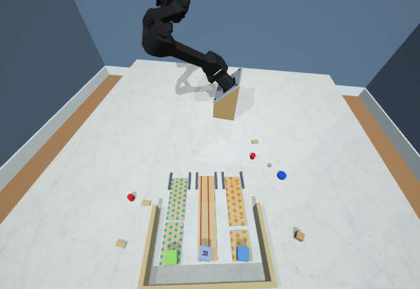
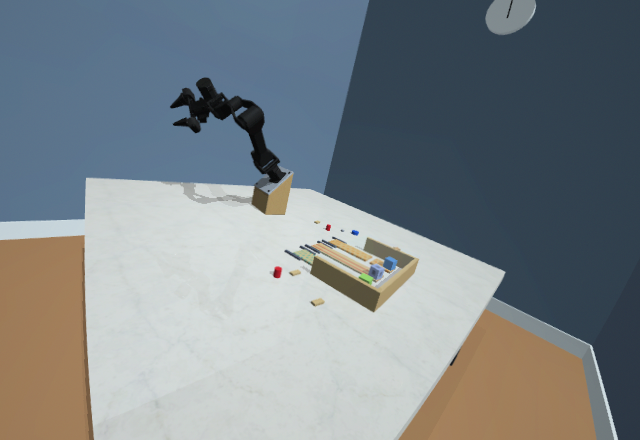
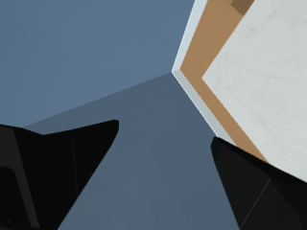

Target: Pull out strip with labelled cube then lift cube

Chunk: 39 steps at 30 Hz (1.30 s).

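Black arm (image 2: pixel 255 135) raised high above its wooden base block (image 2: pixel 272 195), far from the tray (image 1: pixel 262 231). Gripper (image 2: pixel 185 111) up in the air, aimed off toward the wall, jaws spread wide with nothing between them; both fingers framing only wall and floor corner in the wrist view.

Three strips laid side by side, running from inside the tray out past its open end toward the base block. Middle strip (image 1: pixel 207 207), tan with two red lines, in one unbroken piece. Labelled cube (image 1: pixel 205 253), pale lilac with a dark "R", resting on that strip's end deep inside the tray, close to the tray's closed wall. Teal-dotted strip (image 1: pixel 176 199) on one side, split in two, with a green cube (image 1: pixel 170 257) on its inner piece. Orange-dotted strip (image 1: pixel 235 201) on the other side, also split, with a blue cube (image 1: pixel 243 253) on its inner piece.

Scattered around the tray on the table (image 1: pixel 84 163): two red cylinders (image 1: pixel 130 197), a blue cylinder (image 1: pixel 281 175), and several small tan blocks (image 1: pixel 298 235).
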### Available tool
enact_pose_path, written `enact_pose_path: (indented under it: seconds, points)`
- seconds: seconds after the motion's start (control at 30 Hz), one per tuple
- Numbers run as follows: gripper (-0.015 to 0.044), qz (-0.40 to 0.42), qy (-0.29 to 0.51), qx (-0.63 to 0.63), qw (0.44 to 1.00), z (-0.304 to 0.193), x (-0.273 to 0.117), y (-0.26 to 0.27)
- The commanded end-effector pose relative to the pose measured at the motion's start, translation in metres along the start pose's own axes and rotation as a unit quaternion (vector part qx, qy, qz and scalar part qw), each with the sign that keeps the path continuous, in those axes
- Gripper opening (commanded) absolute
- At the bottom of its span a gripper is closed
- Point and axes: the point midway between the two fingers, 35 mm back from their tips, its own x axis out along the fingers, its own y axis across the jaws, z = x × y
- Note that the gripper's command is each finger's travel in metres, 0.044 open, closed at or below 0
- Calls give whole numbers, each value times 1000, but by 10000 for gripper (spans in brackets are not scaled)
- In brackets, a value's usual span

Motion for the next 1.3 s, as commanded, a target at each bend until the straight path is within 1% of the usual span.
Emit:
enact_pose_path:
  seconds: [0.0, 0.17, 0.33, 0.5, 0.63, 0.77, 0.93, 1.07, 1.27]
  points:
    - [400, 3, -2, -2, 1000, 1, -1, 1]
    - [400, 74, -61, -48, 994, 28, -25, 33]
    - [400, 142, -132, -109, 975, 57, -55, 62]
    - [400, 204, -215, -172, 939, 84, -95, 90]
    - [400, 245, -286, -218, 900, 104, -131, 108]
    - [400, 281, -377, -261, 843, 125, -183, 123]
    - [400, 309, -491, -300, 757, 142, -255, 130]
    - [400, 328, -561, -314, 692, 138, -305, 132]
    - [400, 324, -657, -330, 595, 139, -368, 125]
